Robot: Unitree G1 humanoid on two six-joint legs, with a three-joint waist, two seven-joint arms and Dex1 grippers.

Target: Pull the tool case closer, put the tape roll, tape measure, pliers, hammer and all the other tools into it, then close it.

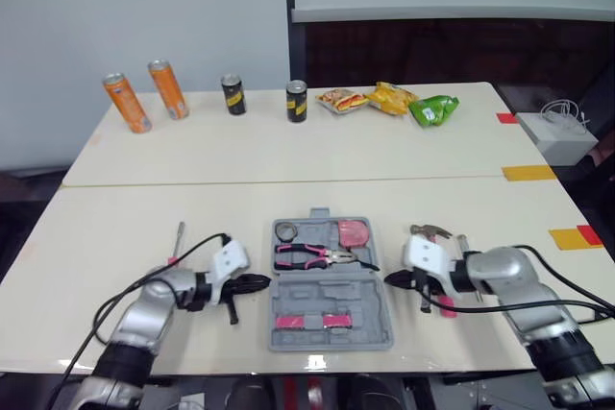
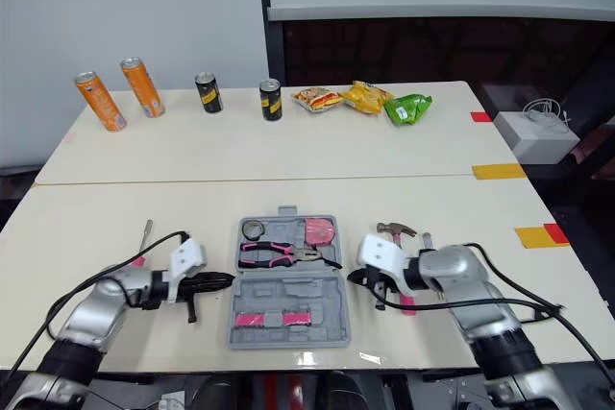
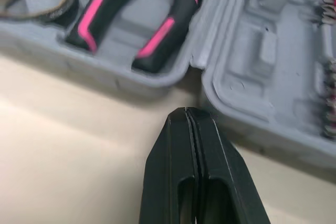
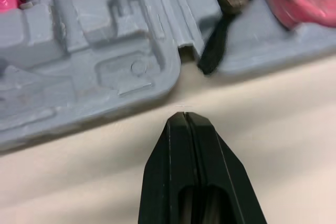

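Two pale desks stand pushed together, the near desk (image 1: 115, 237) carrying the work and the far desk (image 1: 288, 151) behind it. The grey tool case (image 1: 327, 290) lies open and flat at the middle of the near desk's front edge, its two halves spread away from the robot. The left claw (image 1: 258, 282) rests just beside the case's left side, level with the hinge, its two black fingers (image 3: 202, 156) pressed together on nothing. The right claw (image 1: 392, 278) sits just beside the case's right side at the same level, its fingers (image 4: 202, 156) likewise pressed together and empty. A white box (image 1: 557, 136) sits at the far desk's right edge. The hammer (image 1: 430, 231) lies on the near desk to the right of the case, partly behind the right claw. In the case's far half, the pliers (image 1: 307, 256) with pink and black handles lie across the middle, the pink tape measure (image 1: 355, 232) fills the far right corner and the tape roll (image 1: 285, 230) the far left corner. A screwdriver (image 1: 179, 239) lies on the near desk well left of the case. Along the far desk's back edge stand two orange cans (image 1: 127, 103), two black cans (image 1: 297, 101) and some snack packets (image 1: 389, 100).
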